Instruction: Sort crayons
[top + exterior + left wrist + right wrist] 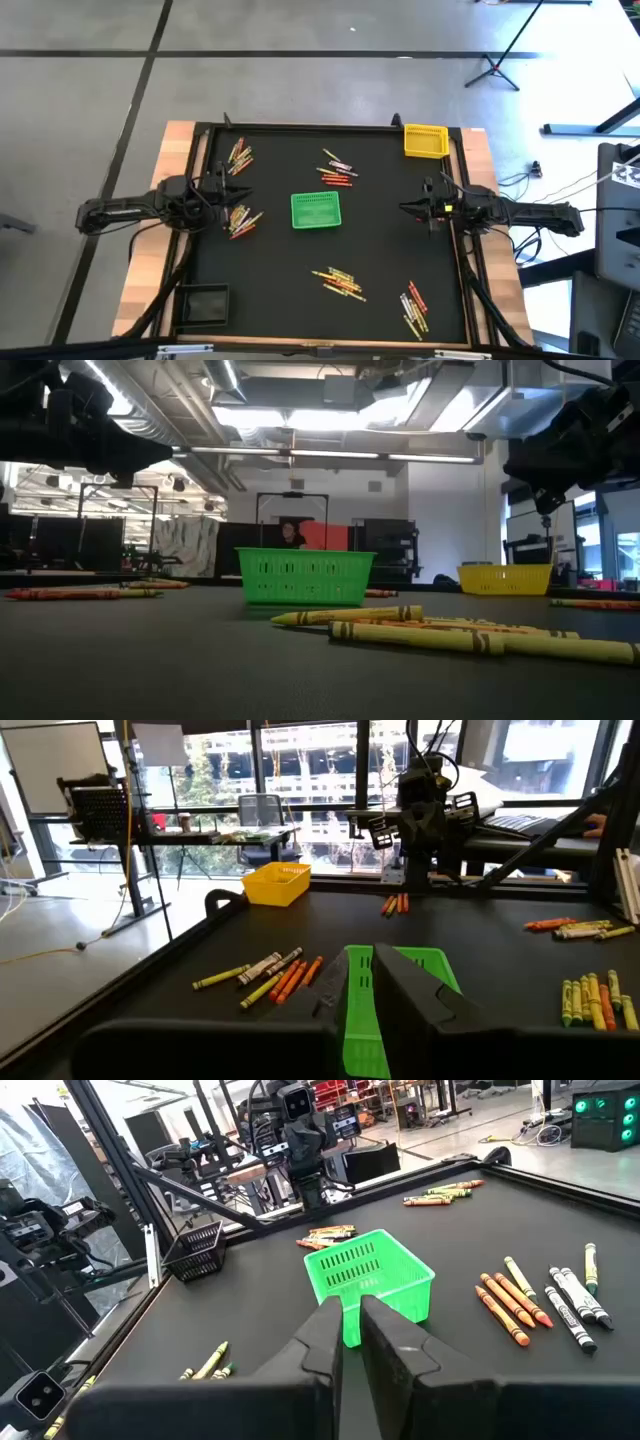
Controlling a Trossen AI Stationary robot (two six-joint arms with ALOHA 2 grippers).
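thin crayons [338, 169], red, orange, yellow, green, scattered in clusters

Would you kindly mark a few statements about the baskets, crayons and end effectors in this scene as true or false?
1. The green basket stands near the middle of the table. True.
2. The yellow basket is full of crayons. False: in the left wrist view it looks empty.
3. The left end effector holds a crayon. False: it is shut with nothing between its fingers, raised above the table.
4. The crayons lie in several separate clusters on the table. True.
5. The right end effector is inside the green basket. False: it hangs apart from it, towards the right edge, shut and empty.
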